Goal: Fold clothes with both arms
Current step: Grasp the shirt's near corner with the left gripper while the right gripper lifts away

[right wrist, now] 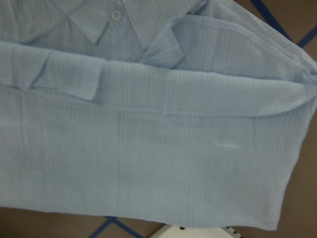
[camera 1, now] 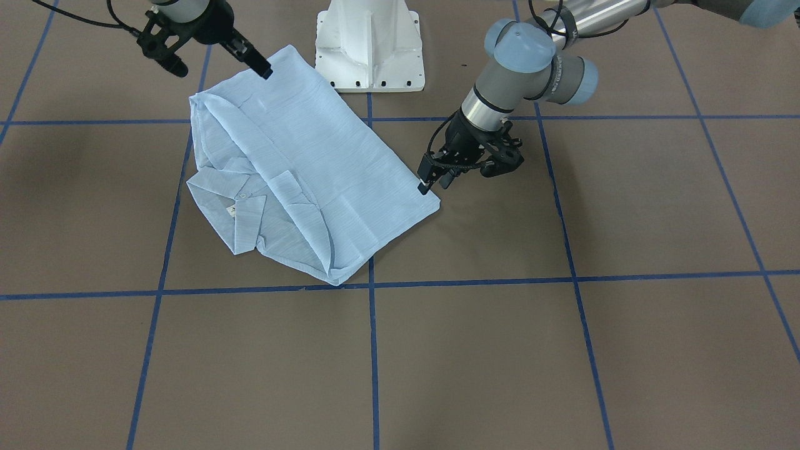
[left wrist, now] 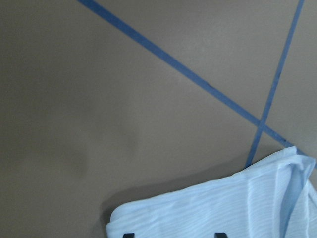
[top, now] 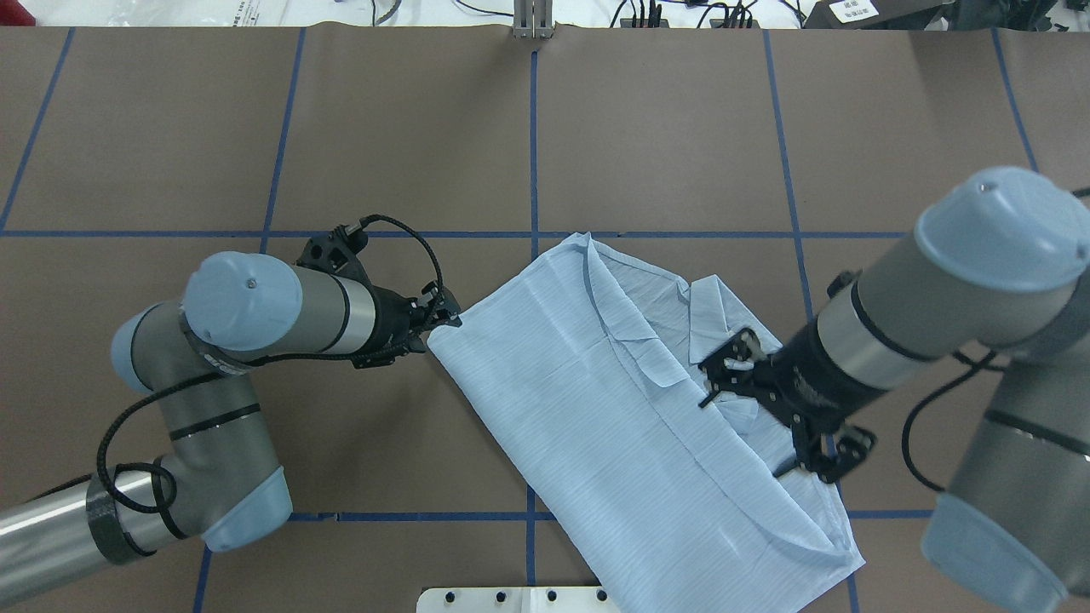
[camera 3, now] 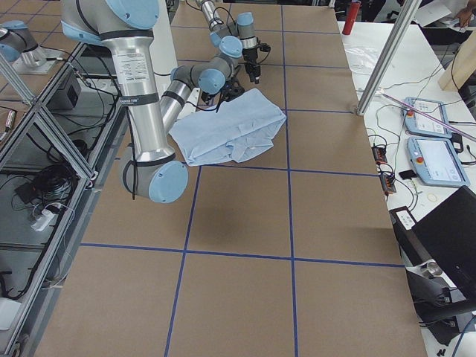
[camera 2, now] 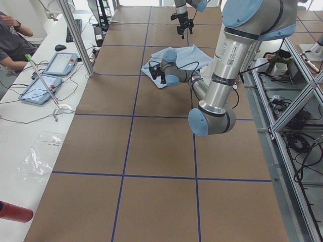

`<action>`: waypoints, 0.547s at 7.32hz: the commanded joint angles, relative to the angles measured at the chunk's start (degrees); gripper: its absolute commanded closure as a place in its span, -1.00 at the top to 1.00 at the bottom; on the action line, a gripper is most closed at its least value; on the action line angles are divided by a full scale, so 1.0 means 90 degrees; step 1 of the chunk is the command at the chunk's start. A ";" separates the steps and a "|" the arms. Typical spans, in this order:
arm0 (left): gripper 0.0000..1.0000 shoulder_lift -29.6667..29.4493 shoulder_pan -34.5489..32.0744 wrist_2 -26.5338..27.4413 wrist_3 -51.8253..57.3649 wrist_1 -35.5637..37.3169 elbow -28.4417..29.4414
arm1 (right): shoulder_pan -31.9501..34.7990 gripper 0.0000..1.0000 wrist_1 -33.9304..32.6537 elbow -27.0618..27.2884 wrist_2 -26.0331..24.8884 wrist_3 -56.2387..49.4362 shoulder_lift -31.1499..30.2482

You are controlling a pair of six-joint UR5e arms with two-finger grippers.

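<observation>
Shirt (camera 1: 325, 162) corner at spread L fingers (camera 1: 430, 170); opp. edge by R fingers (camera 1: 255, 61).

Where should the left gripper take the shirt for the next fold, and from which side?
Take the shirt by its free corner, right beside the open left gripper. Come in low from the robot's left, from off the cloth. That corner lies flat, juts out to a point and has no sleeve or collar folded over it, so the gripper could likely straddle its edge.
</observation>
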 commanded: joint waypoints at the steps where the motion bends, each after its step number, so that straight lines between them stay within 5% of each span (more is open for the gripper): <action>1: 0.27 -0.0158 0.0577 0.0328 -0.0375 0.0111 0.0235 | 0.0588 1.00 0.0028 -0.0668 -0.1514 -0.0606 0.0546; 2: 0.26 -0.0236 0.0587 0.0339 -0.0365 0.0111 0.0294 | 0.0462 1.00 0.0018 -0.0775 -0.2144 -0.0658 0.0547; 4: 0.09 -0.0256 0.0577 0.0436 -0.0346 0.0102 0.0354 | 0.0431 1.00 0.0018 -0.0786 -0.2218 -0.0659 0.0547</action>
